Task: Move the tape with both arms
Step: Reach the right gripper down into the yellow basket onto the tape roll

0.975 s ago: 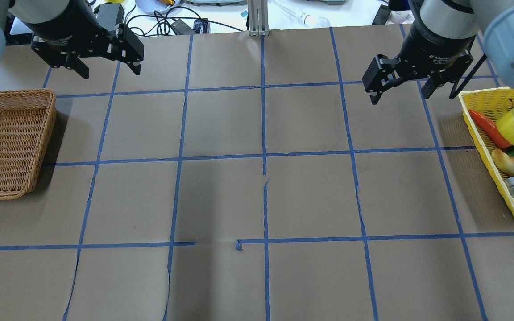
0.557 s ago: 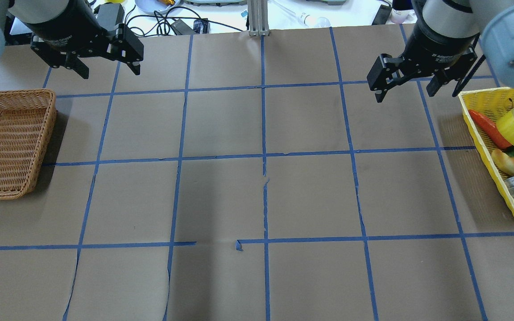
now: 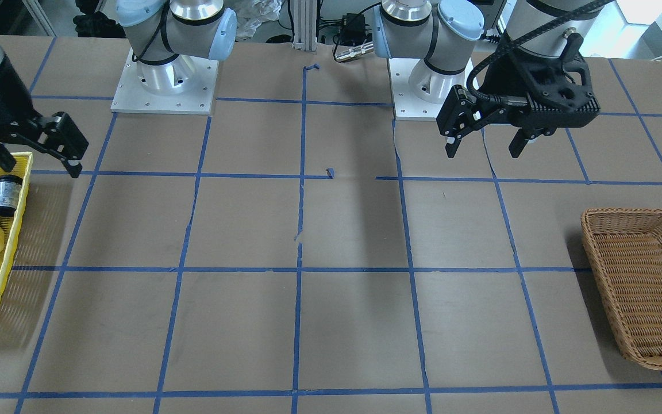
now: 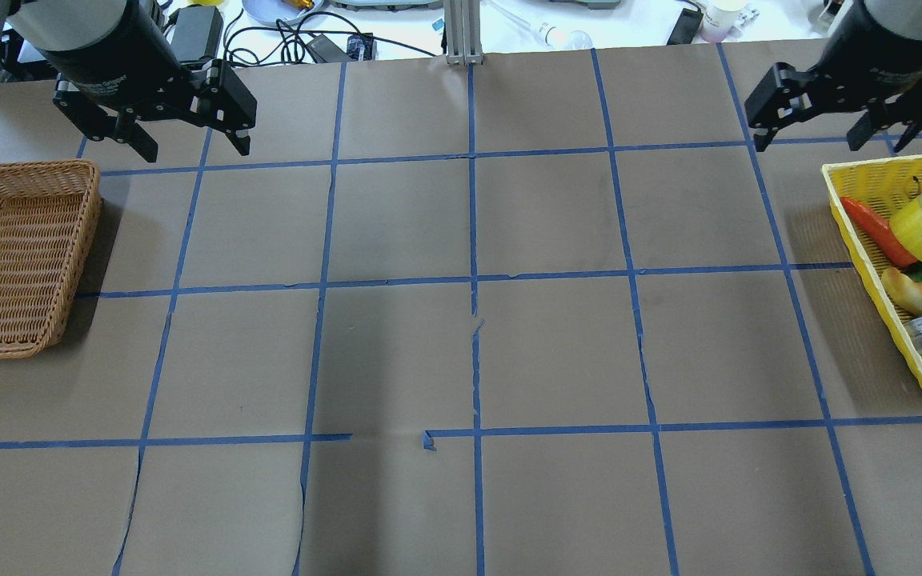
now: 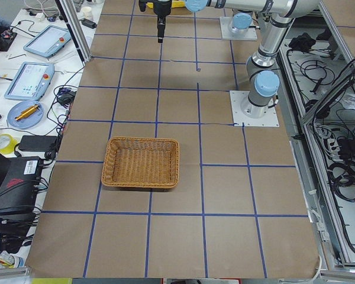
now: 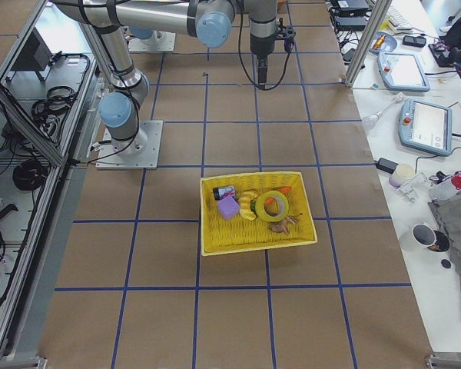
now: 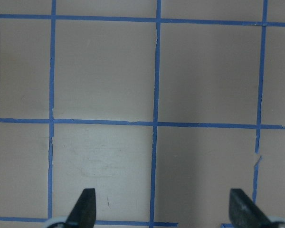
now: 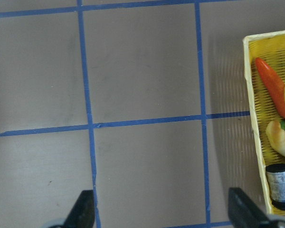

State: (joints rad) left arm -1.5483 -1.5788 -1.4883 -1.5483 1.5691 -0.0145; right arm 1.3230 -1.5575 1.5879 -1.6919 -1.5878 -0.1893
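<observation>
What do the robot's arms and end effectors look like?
Both arms: silver-grey tubes, pale blue joint caps. The left end effector and right end effector are black, two-fingered; white lettering marks the left's wrist; a black cable loops beside it.

The brown paper-covered table (image 4: 397, 224) under me is matt, kinda creased and split at the seams, with smooth thin blue tape grid lines (image 4: 473, 224) stuck on. The brown woven wicker basket (image 4: 17, 256) looks rough and dry. The yellow plastic mesh basket (image 4: 871, 264) has a slight shine, and the bright yellow roll of wide tape (image 4: 917, 236) in it is proper glossy. My black fingers (image 4: 143, 146) look matt, and my silver-grey left arm (image 3: 423, 69) is shiny bare metal.
</observation>
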